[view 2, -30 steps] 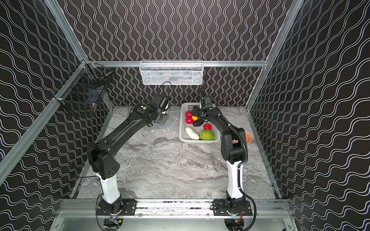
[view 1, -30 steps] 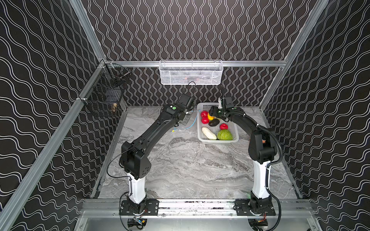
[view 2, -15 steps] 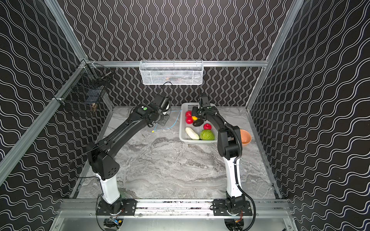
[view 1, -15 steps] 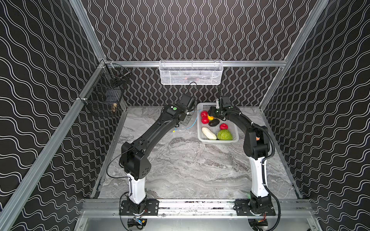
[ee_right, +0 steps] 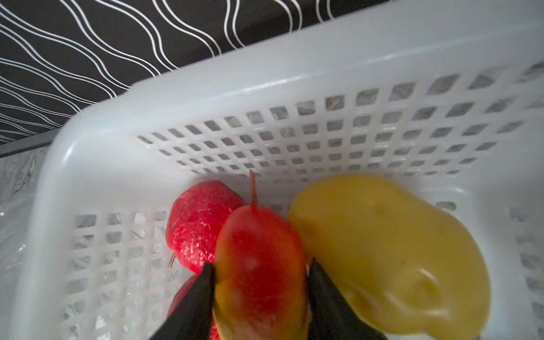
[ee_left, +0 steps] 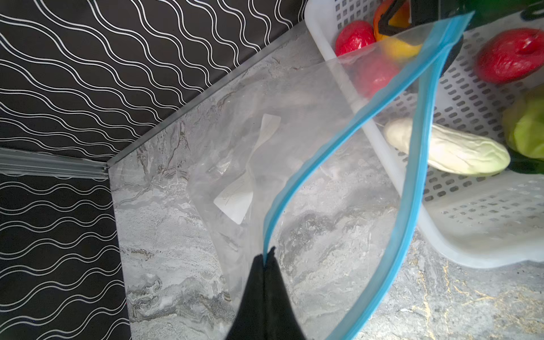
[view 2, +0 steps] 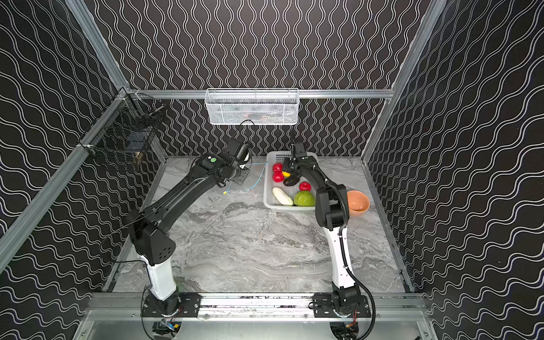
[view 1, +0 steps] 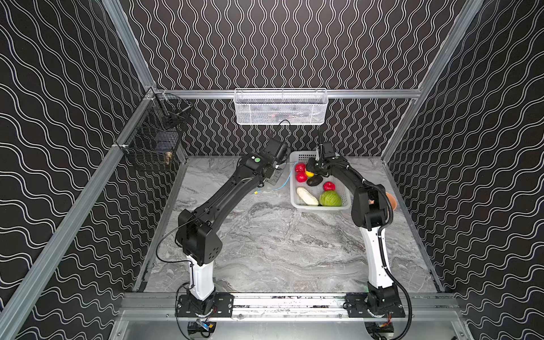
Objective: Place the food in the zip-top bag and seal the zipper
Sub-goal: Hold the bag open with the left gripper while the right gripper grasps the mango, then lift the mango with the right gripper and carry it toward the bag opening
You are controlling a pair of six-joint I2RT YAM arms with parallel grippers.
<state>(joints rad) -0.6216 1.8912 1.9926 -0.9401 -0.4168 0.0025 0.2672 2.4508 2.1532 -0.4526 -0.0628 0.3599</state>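
Pinching yellow-orange fruit: right gripper, in white basket beside potato | left gripper clamps zip-top bag's zipper

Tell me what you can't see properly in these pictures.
Clear crinkly plastic bag: nearly invisible in both top views, see-through.
Round orange bowl: mostly behind the right arm in a top view.
White wire-mesh wall basket: contents too small, top views.
Right gripper on red-yellow fruit: blurred wrist view, grip unclear.

The yellow-orange fruit between the jaws of my right tool is blurred and cut off by the right wrist view's edge. The yellow potato beside it is blurred too. In both top views the clear zip-top bag is too faint to trace.
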